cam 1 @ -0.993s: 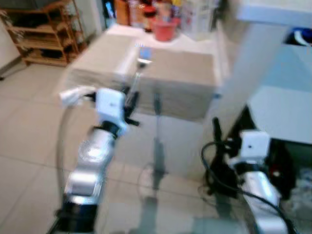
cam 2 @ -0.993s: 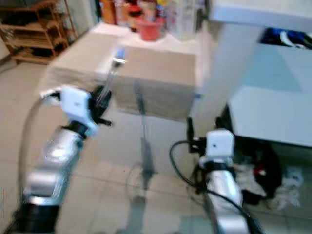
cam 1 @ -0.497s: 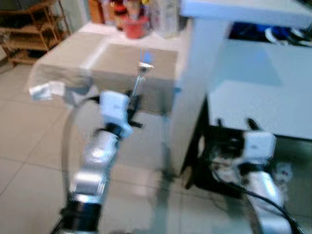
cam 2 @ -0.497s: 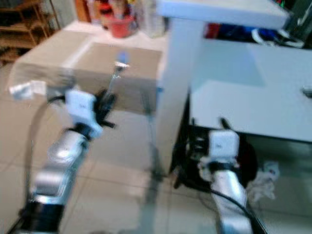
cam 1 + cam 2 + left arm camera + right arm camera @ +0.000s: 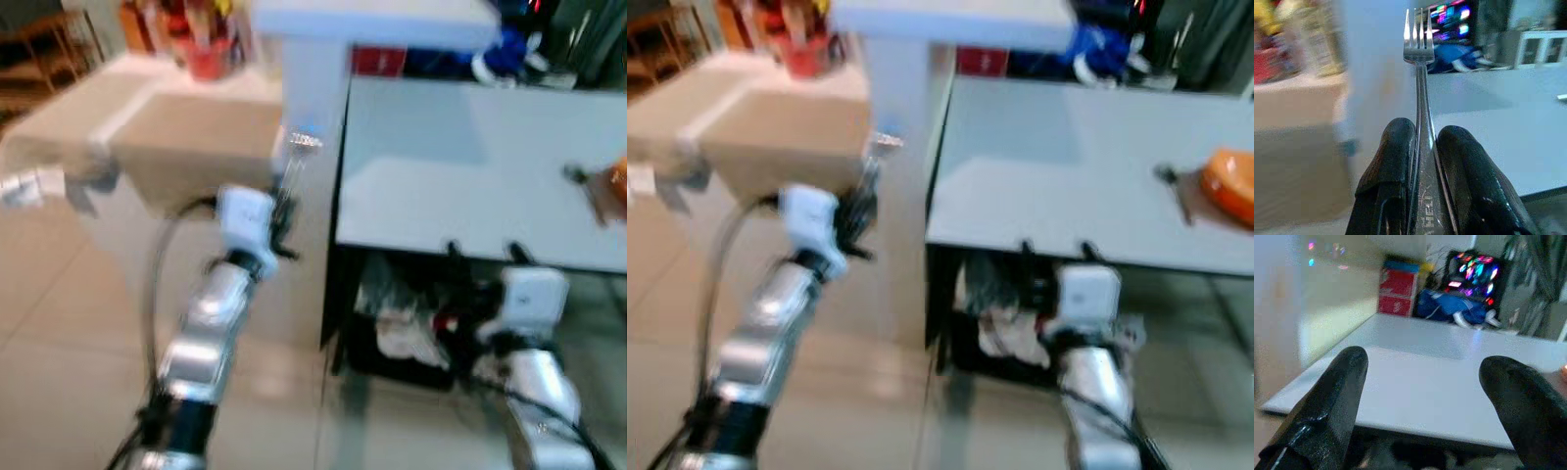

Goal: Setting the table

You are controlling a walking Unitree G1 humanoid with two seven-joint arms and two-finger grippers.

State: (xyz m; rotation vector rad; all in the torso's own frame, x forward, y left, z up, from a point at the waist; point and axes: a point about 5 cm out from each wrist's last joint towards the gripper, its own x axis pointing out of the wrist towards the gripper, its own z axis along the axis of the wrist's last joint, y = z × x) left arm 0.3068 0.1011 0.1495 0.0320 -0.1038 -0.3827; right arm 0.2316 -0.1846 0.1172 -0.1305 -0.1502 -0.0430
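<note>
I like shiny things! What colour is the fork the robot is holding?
Shiny silver. The fork shows best in the left wrist view, pinched between the left gripper's black fingers.

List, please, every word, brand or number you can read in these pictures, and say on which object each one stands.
"HELI": stamped on the fork handle, between the left claw fingers; letters before it are hidden, so it may be partial.
Red box on the white table: print too blurred to read.
Lit screen behind: coloured glow only, nothing legible.

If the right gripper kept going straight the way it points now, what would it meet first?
Probably the things at the back of the white table: the open right gripper points just over the near edge, so it would slide above the bare top.
</note>
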